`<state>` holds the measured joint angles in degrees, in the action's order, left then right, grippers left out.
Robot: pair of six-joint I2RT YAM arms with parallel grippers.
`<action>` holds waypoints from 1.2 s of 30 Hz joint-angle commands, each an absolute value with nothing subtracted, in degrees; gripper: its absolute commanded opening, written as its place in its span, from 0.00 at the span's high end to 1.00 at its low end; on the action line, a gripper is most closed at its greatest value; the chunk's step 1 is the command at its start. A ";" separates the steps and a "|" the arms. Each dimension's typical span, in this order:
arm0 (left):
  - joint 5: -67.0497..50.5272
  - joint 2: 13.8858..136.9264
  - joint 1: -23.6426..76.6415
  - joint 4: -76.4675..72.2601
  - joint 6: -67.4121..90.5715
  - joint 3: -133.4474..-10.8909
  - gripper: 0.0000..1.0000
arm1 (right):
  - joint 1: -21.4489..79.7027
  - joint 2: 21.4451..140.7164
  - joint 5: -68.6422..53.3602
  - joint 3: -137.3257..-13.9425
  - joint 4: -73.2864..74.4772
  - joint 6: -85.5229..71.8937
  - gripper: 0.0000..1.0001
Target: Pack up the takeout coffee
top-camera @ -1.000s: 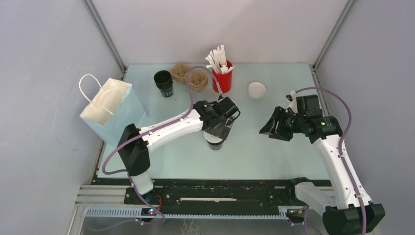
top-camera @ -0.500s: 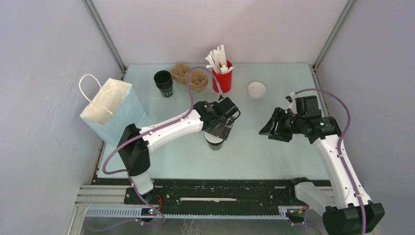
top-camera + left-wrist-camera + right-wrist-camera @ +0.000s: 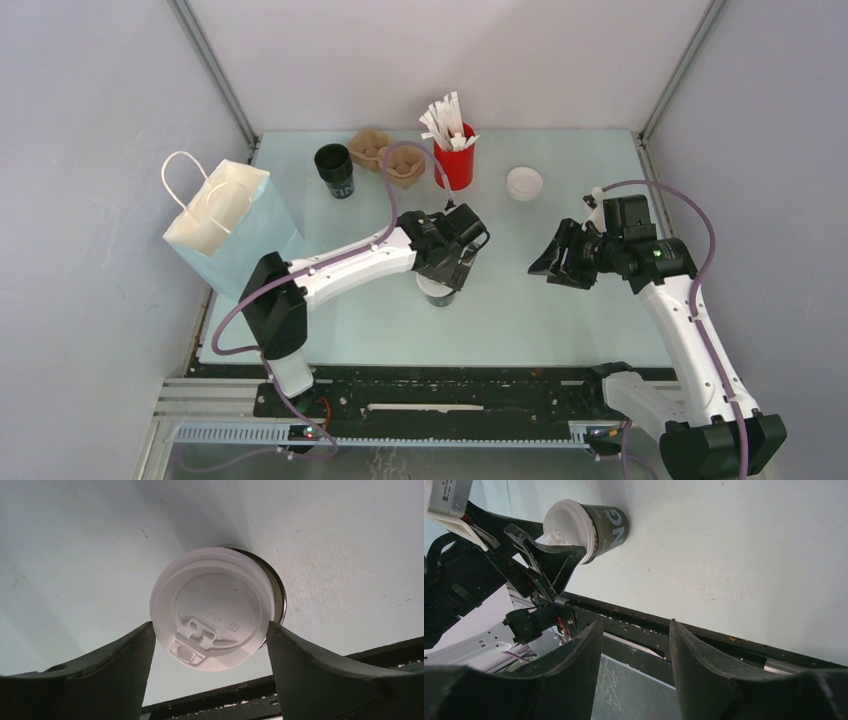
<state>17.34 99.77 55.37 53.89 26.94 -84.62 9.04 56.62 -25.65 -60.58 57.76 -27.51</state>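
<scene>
Looking down from the top camera, I see my left gripper poised directly over the takeout coffee. The cup stands upright on the table right under my left fingers, with only a sliver of white lid and dark cup showing on their near side. My right gripper hangs well off to the right of the cup, above the table.

From my left wrist, the lid fills the space between my two fingers. One tip sits at the lid's left rim and the other at its right rim, jaws set wide. The tips look to be touching the rim, but I cannot tell whether they press on it or merely stand beside it. The sip flap points back toward my palm.

From my right wrist, my fingers stand partly open with nothing between them, over the table's near edge. The coffee sits well beyond their tips, up and to the left, with my left fingers straddling its lid.
</scene>
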 commanded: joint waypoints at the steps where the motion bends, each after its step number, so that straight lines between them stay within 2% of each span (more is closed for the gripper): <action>1: 18.07 99.28 55.71 52.53 26.76 -84.66 0.16 | 9.58 56.16 -26.10 -60.71 56.34 -28.32 0.40; 15: 16.88 96.87 55.72 52.82 26.21 -85.93 0.01 | 11.99 58.42 -26.39 -60.69 53.81 -29.48 0.40; 28: 16.34 89.52 55.46 54.95 28.00 -89.23 0.00 | 15.45 62.02 -26.29 -60.73 50.50 -30.90 0.39; 31: 14.70 84.05 54.48 55.68 29.49 -88.57 0.00 | 16.98 64.03 -27.55 -60.70 47.56 -32.77 0.29; 34: 6.54 76.08 48.00 50.79 31.75 -79.75 0.00 | 20.61 67.72 -28.44 -60.73 43.39 -34.93 0.18; 36: -3.07 70.90 41.73 44.37 34.18 -71.72 0.00 | 23.10 70.89 -29.70 -60.81 40.43 -36.49 0.02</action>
